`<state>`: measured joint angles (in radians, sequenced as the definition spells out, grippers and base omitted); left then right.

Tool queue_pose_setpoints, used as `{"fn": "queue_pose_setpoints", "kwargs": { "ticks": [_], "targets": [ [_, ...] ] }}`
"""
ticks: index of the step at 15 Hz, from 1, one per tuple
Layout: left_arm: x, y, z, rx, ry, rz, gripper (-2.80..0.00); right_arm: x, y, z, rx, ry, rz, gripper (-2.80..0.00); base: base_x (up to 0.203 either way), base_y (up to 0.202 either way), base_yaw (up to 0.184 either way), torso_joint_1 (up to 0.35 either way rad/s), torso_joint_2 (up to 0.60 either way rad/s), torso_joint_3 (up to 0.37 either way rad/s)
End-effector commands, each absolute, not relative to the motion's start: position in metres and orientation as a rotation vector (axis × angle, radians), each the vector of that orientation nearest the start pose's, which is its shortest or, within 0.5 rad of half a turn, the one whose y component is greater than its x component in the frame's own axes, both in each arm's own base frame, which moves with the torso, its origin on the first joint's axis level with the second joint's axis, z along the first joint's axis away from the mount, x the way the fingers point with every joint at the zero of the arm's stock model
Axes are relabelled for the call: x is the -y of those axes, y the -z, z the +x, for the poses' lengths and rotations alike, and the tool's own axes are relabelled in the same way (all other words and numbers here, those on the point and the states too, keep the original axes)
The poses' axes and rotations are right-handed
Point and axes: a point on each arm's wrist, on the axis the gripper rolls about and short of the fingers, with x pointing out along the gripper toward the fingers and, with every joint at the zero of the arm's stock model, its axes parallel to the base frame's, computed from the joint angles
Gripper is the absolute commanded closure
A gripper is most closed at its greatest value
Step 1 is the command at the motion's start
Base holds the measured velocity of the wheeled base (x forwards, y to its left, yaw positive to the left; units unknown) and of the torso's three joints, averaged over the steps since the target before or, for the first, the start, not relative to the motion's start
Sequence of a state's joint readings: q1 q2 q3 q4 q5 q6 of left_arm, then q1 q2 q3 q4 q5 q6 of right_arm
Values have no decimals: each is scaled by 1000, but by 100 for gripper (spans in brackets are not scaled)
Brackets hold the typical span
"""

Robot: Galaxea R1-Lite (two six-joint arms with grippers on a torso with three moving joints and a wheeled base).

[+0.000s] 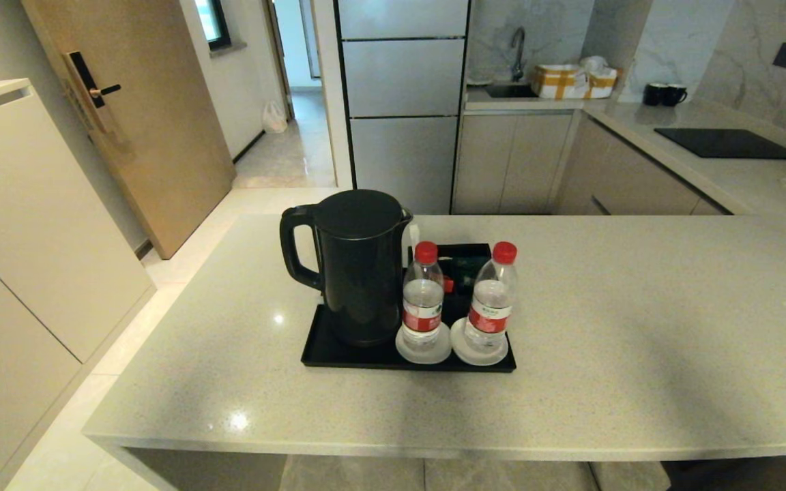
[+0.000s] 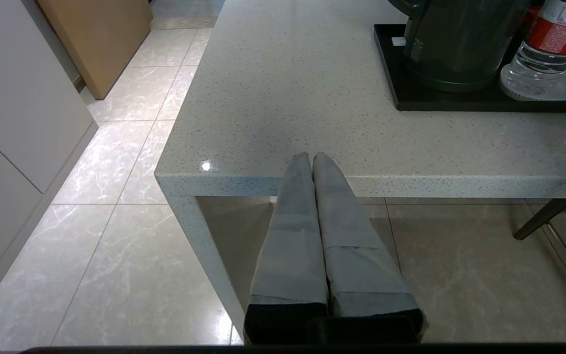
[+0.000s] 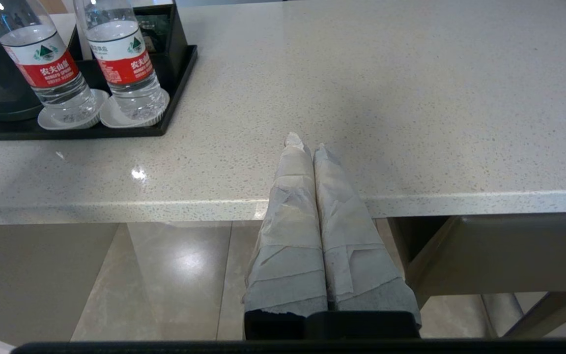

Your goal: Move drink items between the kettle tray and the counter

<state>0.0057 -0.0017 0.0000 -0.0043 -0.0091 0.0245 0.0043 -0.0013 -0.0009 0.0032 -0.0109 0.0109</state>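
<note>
Two water bottles [image 1: 423, 300] are standing on coasters along the kettle tray's [image 1: 338, 354] near edge beside the kettle [image 1: 359, 266], mid-worktop on the counter [image 1: 638, 327], so a careless reach risks toppling the neighbour. Pressed shut and empty, the left gripper [image 2: 311, 158] is hanging at the worktop's near edge by its corner, well above the stone. Likewise closed on nothing, the right gripper [image 3: 307, 147] is waiting at that edge, well apart from the tray.

A tall matte black kettle [image 1: 359, 266] and two upright red-capped water bottles [image 1: 423, 296] on white coasters [image 1: 423, 348] stand in the black tray [image 1: 338, 351] on the beige speckled surface [image 1: 638, 327].
</note>
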Motion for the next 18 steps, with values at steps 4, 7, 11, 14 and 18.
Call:
{"fn": "queue_pose_setpoints", "kwargs": {
  "ticks": [4, 7, 11, 14, 18],
  "targets": [
    [0, -76, -23, 5, 3, 25, 0, 0, -75, -23, -1, 6, 11, 0, 0, 0, 0, 0, 0, 0],
    [0, -76, -23, 5, 3, 25, 0, 0, -75, -23, -2, 6, 11, 0, 0, 0, 0, 0, 0, 0],
    [0, -76, -23, 5, 3, 25, 0, 0, -75, -23, -2, 6, 11, 0, 0, 0, 0, 0, 0, 0],
    [0, -76, -23, 5, 3, 25, 0, 0, -75, -23, -1, 6, 11, 0, 0, 0, 0, 0, 0, 0],
    [0, -76, -23, 5, 3, 25, 0, 0, -75, -23, -2, 6, 11, 0, 0, 0, 0, 0, 0, 0]
  ]
}}
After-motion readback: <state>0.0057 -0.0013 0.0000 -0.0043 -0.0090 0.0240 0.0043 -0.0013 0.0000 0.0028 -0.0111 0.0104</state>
